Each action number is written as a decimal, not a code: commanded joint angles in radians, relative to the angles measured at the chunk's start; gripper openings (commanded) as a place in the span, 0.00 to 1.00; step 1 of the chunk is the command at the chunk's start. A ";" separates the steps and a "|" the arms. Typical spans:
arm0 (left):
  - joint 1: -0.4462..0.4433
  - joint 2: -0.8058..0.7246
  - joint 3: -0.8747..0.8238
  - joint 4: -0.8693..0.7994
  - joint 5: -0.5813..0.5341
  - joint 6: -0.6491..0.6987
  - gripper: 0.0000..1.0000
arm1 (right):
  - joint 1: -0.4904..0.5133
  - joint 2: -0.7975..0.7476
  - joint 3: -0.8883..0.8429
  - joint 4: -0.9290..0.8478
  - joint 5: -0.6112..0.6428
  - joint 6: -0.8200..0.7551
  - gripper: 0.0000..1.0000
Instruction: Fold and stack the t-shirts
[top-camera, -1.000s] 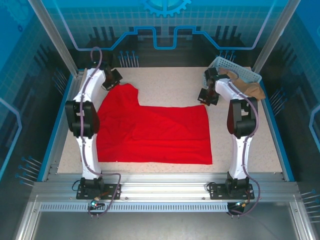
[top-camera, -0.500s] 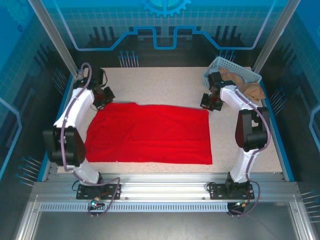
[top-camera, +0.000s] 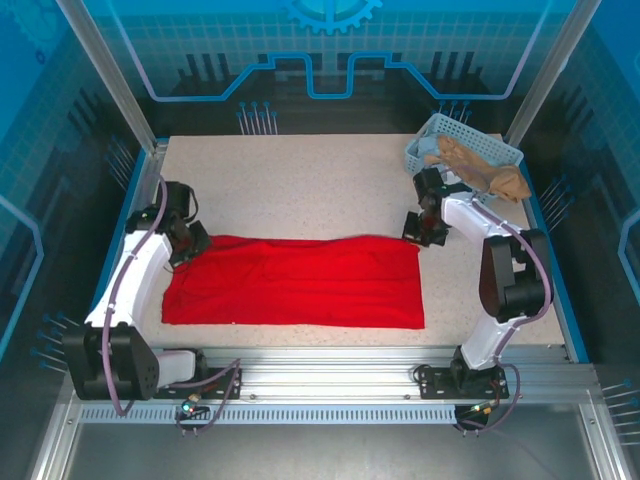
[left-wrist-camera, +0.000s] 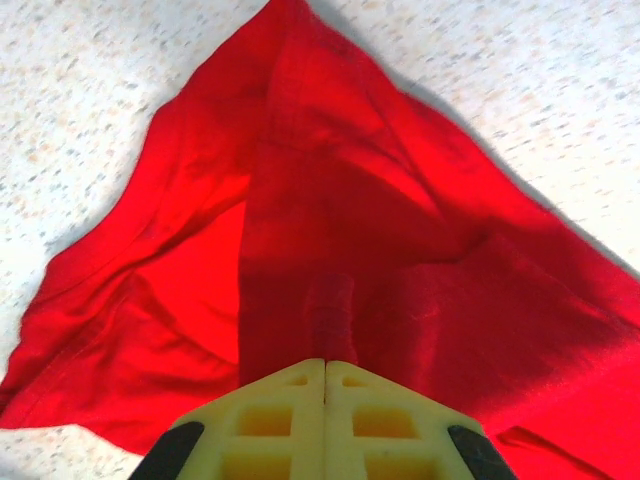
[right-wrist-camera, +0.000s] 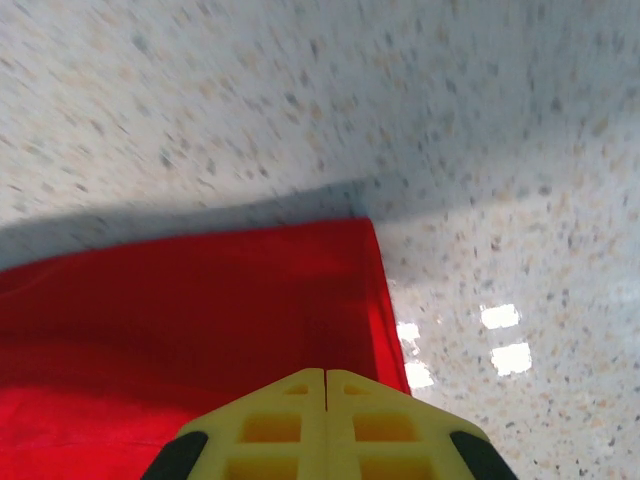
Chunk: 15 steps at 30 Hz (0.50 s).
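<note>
Speckled table (top-camera: 320, 180) | red t-shirt (top-camera: 300, 285) | left hand (left-wrist-camera: 325, 365) pinches fold | right hand (right-wrist-camera: 325, 375) clenched on corner | overhead adds basket (top-camera: 420, 146)

I have open speckled tabletop (top-camera: 300, 180) across the left and middle of the far half. The bright red cloth t-shirt (top-camera: 300, 285) lies over the near half, its far edge held up by both grippers. The pale blue plastic lattice basket (top-camera: 415, 150), heaped with beige cloth (top-camera: 480, 170), blocks the far right corner. The white left arm (top-camera: 135, 285) flanks the shirt's left end, and the white right arm (top-camera: 480, 218) flanks its right.
</note>
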 joint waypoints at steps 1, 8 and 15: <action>0.010 -0.071 -0.033 -0.043 -0.086 -0.029 0.00 | 0.020 -0.048 -0.045 -0.002 0.030 0.027 0.00; 0.009 -0.132 -0.062 -0.075 -0.159 -0.037 0.00 | 0.035 -0.093 -0.082 -0.020 0.064 0.031 0.00; 0.008 -0.143 -0.094 -0.094 -0.184 -0.057 0.00 | 0.059 -0.127 -0.111 -0.041 0.077 0.043 0.00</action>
